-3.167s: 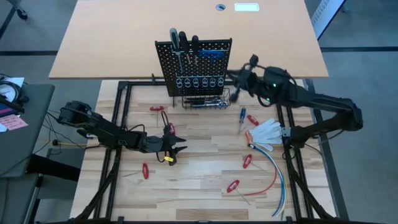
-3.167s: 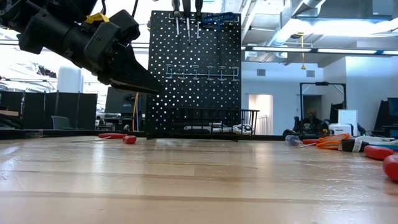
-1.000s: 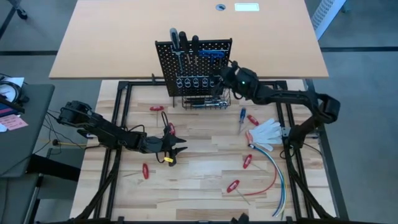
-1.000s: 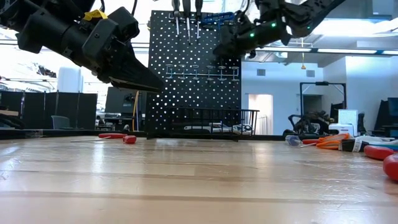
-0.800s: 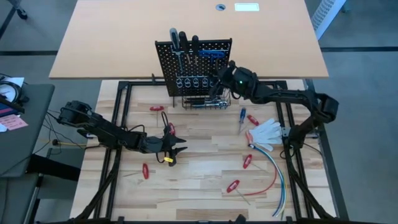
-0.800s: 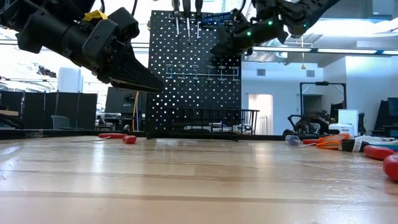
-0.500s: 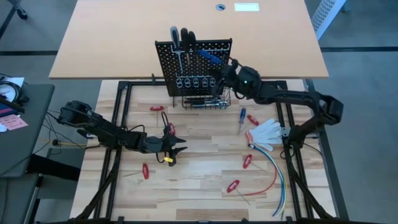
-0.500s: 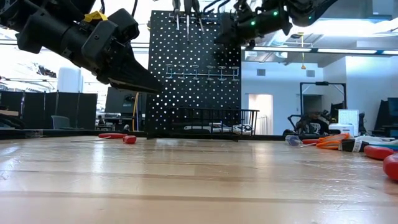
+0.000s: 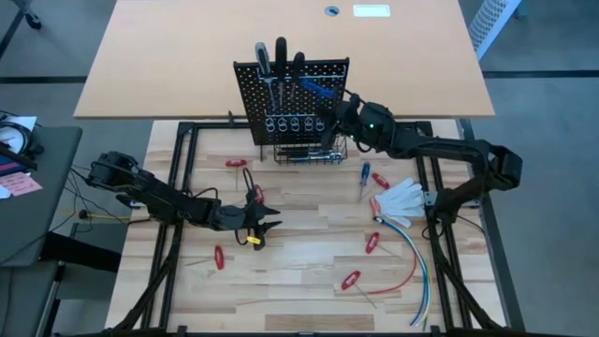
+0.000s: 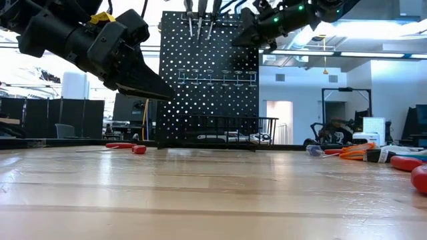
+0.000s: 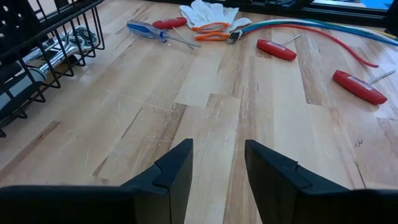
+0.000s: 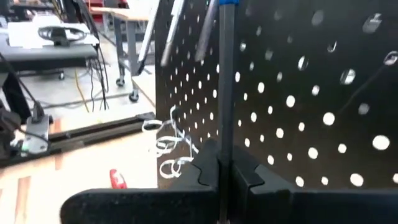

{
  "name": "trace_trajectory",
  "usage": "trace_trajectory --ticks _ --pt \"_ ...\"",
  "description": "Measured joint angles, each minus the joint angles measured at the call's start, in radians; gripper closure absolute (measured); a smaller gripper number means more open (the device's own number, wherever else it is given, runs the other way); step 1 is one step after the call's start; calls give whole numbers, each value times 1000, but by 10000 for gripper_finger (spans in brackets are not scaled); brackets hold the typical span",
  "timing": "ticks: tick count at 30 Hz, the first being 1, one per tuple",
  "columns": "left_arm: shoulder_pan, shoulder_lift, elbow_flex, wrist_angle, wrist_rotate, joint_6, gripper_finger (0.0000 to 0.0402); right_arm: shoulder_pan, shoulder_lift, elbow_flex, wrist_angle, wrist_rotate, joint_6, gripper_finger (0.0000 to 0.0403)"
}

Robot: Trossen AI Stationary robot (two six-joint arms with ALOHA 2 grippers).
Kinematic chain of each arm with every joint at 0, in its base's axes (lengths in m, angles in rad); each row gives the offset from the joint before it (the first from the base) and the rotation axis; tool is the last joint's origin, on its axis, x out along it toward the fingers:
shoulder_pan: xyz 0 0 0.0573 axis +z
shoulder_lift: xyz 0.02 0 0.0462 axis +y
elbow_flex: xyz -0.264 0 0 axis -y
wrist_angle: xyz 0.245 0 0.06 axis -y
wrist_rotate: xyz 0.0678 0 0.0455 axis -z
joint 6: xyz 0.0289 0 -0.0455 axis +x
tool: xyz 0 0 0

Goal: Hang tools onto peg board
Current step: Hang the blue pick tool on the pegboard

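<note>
Tools (image 9: 279,58) hang atop the peg board (image 9: 292,98), where my right pincer (image 9: 335,105) clamps a blue T-handle hex key (image 9: 316,89); my left pincer (image 9: 265,223) hovers apart above the bench (image 9: 309,257).

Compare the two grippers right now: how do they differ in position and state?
The right gripper is up at the peg board, shut on the shaft of a blue-handled tool. The left gripper hangs above the tabletop, well short of the board, open and holding nothing. Both have dark fingers.
</note>
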Motion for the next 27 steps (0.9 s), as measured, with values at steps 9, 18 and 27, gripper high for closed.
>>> trace_trajectory --ticks 9,18,27 --pt "0 0 0 0 0 0 260 16 0 0 -73 -16 24 395" --pt "-14 0 0 -3 0 -1 260 14 -30 -6 -77 -225 122 395" --pt "-32 0 0 -2 0 -1 260 -79 -223 -180 6 -358 301 395"
